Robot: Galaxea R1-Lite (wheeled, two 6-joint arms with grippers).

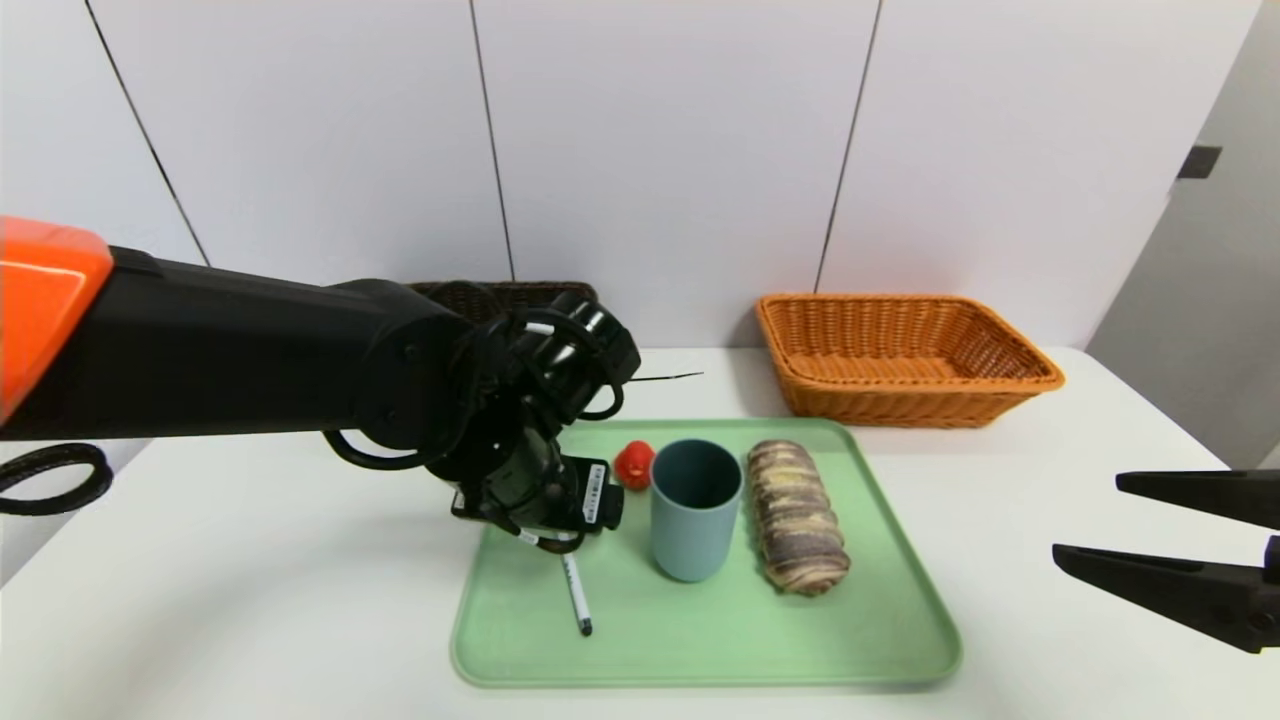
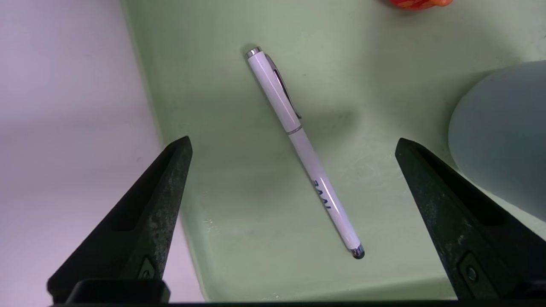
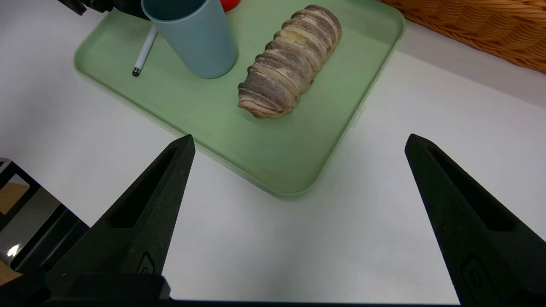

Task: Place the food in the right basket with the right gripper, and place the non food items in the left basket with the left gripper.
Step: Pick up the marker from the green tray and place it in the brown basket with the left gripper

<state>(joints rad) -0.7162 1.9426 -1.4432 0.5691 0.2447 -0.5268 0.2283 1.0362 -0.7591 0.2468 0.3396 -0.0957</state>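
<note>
Left gripper (image 2: 292,145) hangs above the pen (image 2: 303,150), jaws spread wide and empty, straddling it for a pickup. Pen lies flat near the tray's (image 1: 880,640) left edge, beside the cup (image 1: 694,510). Bread (image 1: 795,515) lies toward the right edge, facing the right gripper (image 3: 298,143), which waits spread and empty.

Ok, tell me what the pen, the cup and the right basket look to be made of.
Pen: glossy white plastic or lacquered metal, with shiny metal clip and end caps.
Cup: matte grey-blue, probably plastic; smooth, no shine.
Right basket: orange woven wicker or rattan; visible weave.
</note>
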